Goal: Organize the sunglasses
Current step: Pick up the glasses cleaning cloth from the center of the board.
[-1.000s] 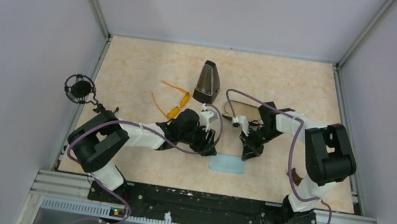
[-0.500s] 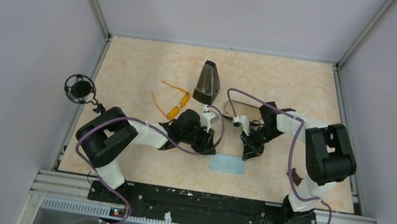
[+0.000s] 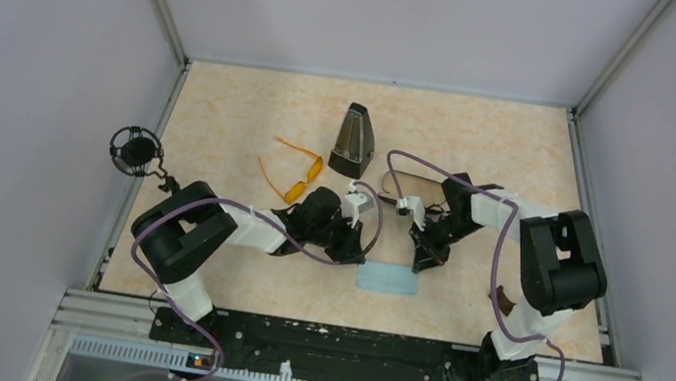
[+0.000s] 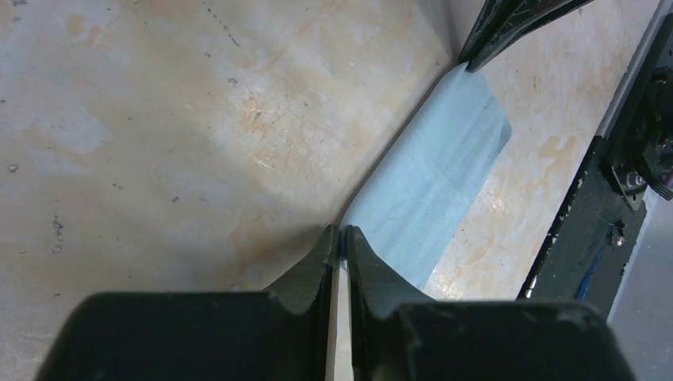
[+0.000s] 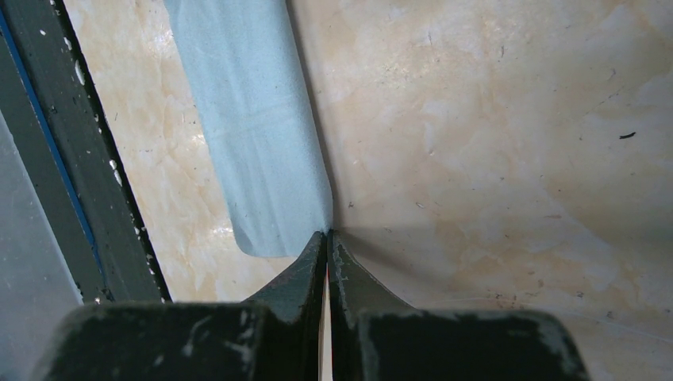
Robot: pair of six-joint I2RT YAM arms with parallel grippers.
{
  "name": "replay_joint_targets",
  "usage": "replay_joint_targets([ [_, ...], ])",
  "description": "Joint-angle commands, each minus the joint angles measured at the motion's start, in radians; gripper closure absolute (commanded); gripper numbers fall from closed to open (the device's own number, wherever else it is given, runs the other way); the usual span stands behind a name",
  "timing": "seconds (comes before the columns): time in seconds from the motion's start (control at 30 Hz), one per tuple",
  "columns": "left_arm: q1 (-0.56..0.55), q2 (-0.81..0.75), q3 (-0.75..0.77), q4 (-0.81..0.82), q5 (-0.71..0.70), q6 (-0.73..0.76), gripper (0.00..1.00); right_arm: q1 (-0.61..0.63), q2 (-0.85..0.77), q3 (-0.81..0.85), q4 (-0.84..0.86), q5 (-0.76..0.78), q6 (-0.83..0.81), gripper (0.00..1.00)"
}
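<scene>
The sunglasses [image 3: 296,176], with orange-yellow lenses and thin orange arms, lie open on the table left of centre, out of both wrist views. A light blue cloth [image 3: 387,279] lies folded near the front centre. My left gripper [image 3: 365,252] is shut on the cloth's left far corner; the left wrist view shows the tips [image 4: 340,238] pinching the cloth [image 4: 436,175]. My right gripper [image 3: 422,261] is shut on its right far corner; the right wrist view shows the tips [image 5: 326,238] pinching the cloth [image 5: 254,119].
A black metronome stands behind the sunglasses, with a brownish object [image 3: 411,183] to its right under the right arm. A round black wire-caged object [image 3: 136,150] sits at the left edge. The black base rail [image 4: 587,230] runs along the table's front.
The left arm's elbow has shifted a little to the right. The left gripper has closed and the right one has stayed shut at the cloth's far corners, and the cloth and sunglasses have not moved.
</scene>
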Motion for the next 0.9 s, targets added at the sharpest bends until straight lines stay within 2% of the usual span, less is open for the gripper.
replay_joint_targets([
  [0.0, 0.004, 0.020, 0.006, 0.043, 0.022, 0.011, 0.89, -0.007, 0.001, 0.002, 0.026, -0.005, -0.013, 1.00],
  [0.2, 0.004, 0.038, 0.029, 0.074, 0.023, -0.004, 1.00, -0.009, -0.042, -0.015, 0.063, 0.003, 0.016, 1.00],
  [0.53, 0.004, 0.053, 0.087, 0.116, -0.064, -0.022, 1.00, -0.075, -0.105, 0.000, 0.143, 0.030, 0.071, 1.00],
  [0.87, 0.006, 0.130, 0.193, 0.162, -0.152, -0.040, 1.00, -0.110, -0.096, 0.043, 0.174, 0.025, 0.077, 1.00],
])
